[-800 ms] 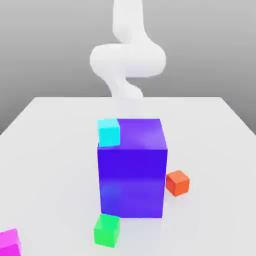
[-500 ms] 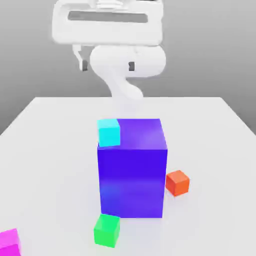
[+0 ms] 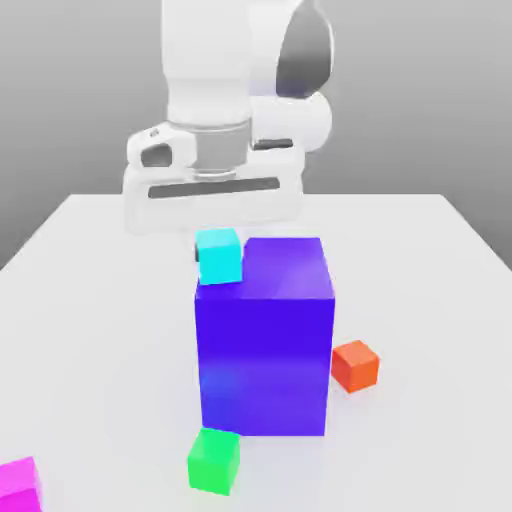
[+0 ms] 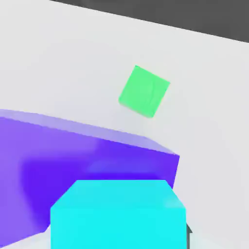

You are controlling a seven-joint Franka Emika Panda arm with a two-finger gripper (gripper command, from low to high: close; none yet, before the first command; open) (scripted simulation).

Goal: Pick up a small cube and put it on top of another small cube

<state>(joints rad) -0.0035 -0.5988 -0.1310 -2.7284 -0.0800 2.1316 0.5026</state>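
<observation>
A white robot arm (image 3: 205, 65) reaches in from the top of the exterior view, its gripper (image 3: 219, 254) pointing down and closed on a cyan cube (image 3: 220, 264) near the middle of the frame, a little toward the exterior view's left. The cube sits between the fingertips, by the upper corner of a large purple-blue block (image 3: 265, 362) on the exterior view's left; whether the two touch cannot be told.

The green cube (image 3: 213, 461) rests on a pale table (image 3: 430, 310) at the bottom of the exterior view, left of centre, well below the gripper and in front of the block. In the hand view, it lies beyond the cyan cube, apart from it, with bare table around it. The magenta cube (image 3: 18, 488), partly cut off by the frame, lies in the exterior view's lower left corner, well apart from the gripper and off to one side of the green cube. An orange-red cube (image 3: 355, 366) rests just beside the block, toward the exterior view's right and below mid-frame.

The count in the exterior view: four small cubes, one each of cyan, green, magenta and orange-red; one large block; one arm with one gripper. Three of the small cubes are down on the table, and one is in the grip.
</observation>
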